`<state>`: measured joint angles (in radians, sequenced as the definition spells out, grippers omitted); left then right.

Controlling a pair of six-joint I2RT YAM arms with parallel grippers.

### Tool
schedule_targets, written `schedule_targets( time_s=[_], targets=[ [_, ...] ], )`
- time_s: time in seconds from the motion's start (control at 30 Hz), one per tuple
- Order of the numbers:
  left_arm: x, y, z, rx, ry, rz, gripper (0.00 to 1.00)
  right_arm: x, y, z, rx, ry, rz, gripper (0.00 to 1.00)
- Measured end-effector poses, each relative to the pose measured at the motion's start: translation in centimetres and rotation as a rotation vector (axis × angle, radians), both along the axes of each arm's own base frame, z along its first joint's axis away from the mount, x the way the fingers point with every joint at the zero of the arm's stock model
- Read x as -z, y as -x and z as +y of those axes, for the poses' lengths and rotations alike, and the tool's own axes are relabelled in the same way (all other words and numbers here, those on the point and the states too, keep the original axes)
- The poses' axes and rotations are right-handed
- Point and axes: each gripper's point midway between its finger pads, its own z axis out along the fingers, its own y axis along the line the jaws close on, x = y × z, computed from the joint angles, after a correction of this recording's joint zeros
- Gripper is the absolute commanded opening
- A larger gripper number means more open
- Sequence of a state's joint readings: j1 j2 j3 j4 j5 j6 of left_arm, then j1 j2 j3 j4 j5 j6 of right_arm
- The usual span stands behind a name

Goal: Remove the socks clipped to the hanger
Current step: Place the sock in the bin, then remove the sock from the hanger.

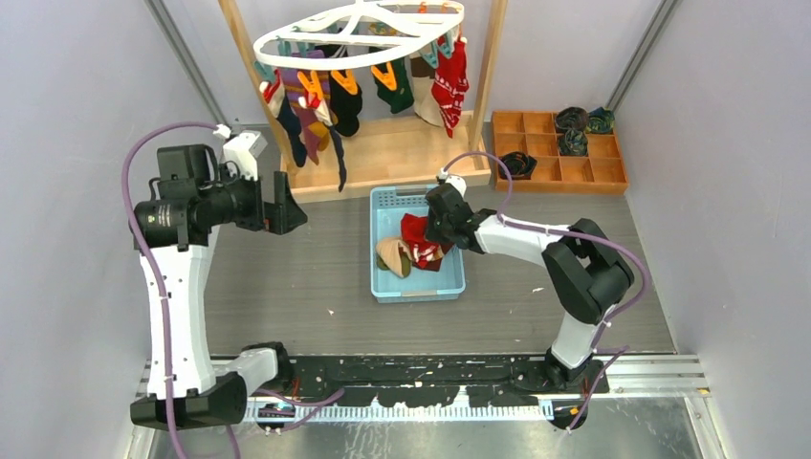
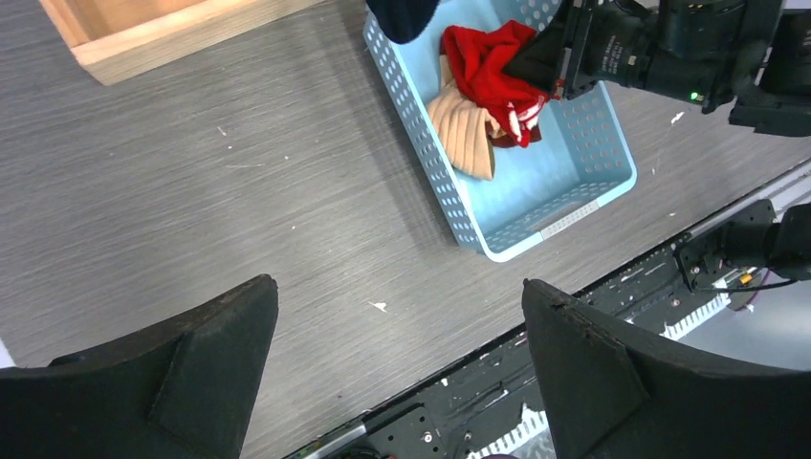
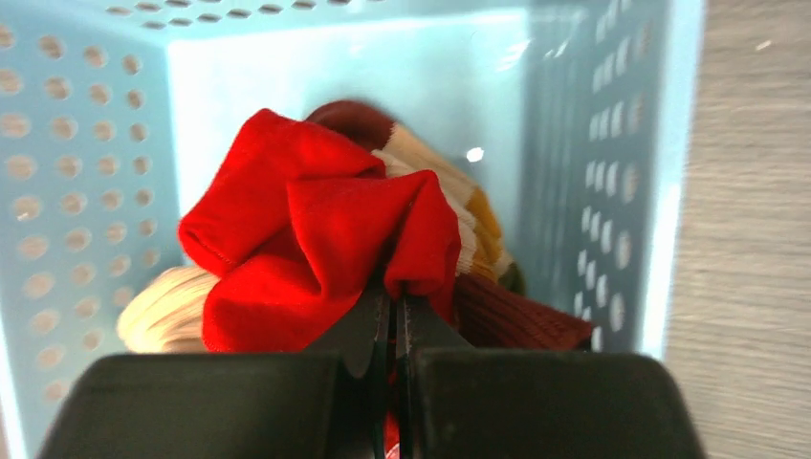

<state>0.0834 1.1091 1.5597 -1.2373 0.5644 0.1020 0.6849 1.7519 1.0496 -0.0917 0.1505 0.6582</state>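
We can read no text, number or brand in any view. A pale strip (image 2: 570,218) sits on the end wall of the blue basket (image 2: 612,143), toward 4 o'clock in the left wrist view. Any lettering on it is too small for us to read.

The grey wood-grain surface (image 1: 287,287) carries a light blue perforated plastic basket (image 1: 418,295) at its middle. Behind that is the flat base of a light wooden rack (image 1: 402,158), and a wooden compartment tray (image 1: 559,187) sits far right. Small white specks (image 2: 380,306) dot it.
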Motion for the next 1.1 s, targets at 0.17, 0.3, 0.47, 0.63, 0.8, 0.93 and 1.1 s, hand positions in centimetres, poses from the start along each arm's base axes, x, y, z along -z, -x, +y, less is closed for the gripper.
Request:
schedule_targets(
  time_s=[0.17, 0.3, 0.47, 0.63, 0.8, 0.93, 1.1],
  targets=[
    [0.3, -0.4, 0.5, -0.005, 0.027, 0.028, 1.0, -0.1, -1.1, -1.2, 0.037, 0.138, -0.088, 0.25],
    [0.7, -1.0, 0.4, -0.002, 0.048, 0.055, 1.0, -2.3, -1.0, -1.4, 0.023, 0.188, -0.161, 0.58],
    [0.6, -0.9, 0.0, 0.01, 0.07, 0.059, 1.0, -10.6, -0.6, -1.1, 0.002, 0.099, -0.312, 0.79],
    [0.9, -0.7, -0.5, 0.029, 0.097, 0.075, 1.0, -21.8, 0.2, 2.6, -0.06, -0.033, -0.53, 0.92],
    [0.7, -0.4, -0.4, 0.028, 0.116, 0.084, 1.0, -27.8, 2.7, 9.2, -0.21, -0.129, -0.656, 0.99],
    [-0.7, -1.0, 0.7, -0.026, 0.133, 0.071, 1.0, -28.7, 1.8, 13.2, -0.266, -0.123, -0.699, 0.99],
    [-1.2, -2.2, 2.6, -0.132, 0.167, 0.084, 1.0, -27.6, -0.4, 17.1, -0.29, -0.077, -0.723, 0.94]
  ],
)
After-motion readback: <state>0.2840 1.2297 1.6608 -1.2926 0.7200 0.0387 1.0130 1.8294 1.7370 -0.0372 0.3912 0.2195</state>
